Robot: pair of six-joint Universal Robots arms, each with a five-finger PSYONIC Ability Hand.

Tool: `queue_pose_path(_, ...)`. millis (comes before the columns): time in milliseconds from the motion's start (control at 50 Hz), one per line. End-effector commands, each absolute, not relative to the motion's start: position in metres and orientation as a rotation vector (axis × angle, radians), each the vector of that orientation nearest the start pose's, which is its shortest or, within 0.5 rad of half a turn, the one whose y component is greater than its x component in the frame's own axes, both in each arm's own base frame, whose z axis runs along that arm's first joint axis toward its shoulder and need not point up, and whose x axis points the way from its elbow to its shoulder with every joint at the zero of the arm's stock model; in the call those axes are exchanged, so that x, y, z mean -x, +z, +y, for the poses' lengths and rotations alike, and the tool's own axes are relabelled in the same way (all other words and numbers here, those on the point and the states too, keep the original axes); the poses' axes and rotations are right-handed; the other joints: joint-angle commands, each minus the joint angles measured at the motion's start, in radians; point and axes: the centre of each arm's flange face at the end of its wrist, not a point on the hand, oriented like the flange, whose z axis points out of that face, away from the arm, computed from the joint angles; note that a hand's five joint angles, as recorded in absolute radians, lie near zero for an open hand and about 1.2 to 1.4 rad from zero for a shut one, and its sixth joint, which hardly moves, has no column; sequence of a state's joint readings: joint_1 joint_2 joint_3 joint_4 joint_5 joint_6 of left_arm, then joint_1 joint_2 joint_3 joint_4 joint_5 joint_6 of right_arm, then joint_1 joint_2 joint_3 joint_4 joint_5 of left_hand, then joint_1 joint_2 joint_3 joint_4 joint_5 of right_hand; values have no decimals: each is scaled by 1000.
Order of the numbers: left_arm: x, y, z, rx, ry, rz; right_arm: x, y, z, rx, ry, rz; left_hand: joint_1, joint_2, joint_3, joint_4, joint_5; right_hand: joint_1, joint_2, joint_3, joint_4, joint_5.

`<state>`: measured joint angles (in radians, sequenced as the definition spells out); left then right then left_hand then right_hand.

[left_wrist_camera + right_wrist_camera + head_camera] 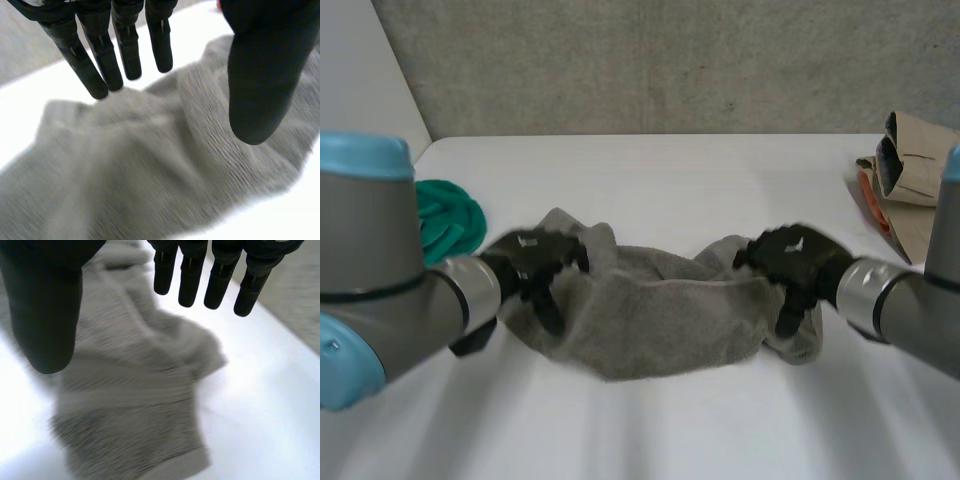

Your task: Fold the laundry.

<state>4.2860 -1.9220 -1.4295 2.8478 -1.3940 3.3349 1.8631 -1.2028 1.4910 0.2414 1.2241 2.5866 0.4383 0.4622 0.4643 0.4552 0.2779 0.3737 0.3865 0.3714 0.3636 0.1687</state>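
A crumpled grey cloth (650, 315) lies near the middle of the white table (670, 170), its long axis running side to side between the two hands. The left hand (535, 262) is over the cloth's left end and the right hand (790, 258) over its right end, each covering part of the end beneath it. In the left wrist view the fingers (100, 55) are straight and spread from the thumb, with the cloth (150, 165) below the palm. The right wrist view shows the same: straight fingers (190, 275), thumb apart, cloth (130, 390) underneath, nothing pinched. Whether the fingertips touch the fabric is unclear. A green cloth (448, 220) sits partly behind the left arm, and a tan folded item (910, 170) is cut off at the table's right.
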Motion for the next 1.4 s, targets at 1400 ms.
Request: queue_pose_path(1400, 295, 140, -367, -1610, -1384, 2068, -255, 252, -274, 1056, -1679, 2248, -19, -43, -45, -36, -33, 1023, 1010, 1025, 1033, 1053)
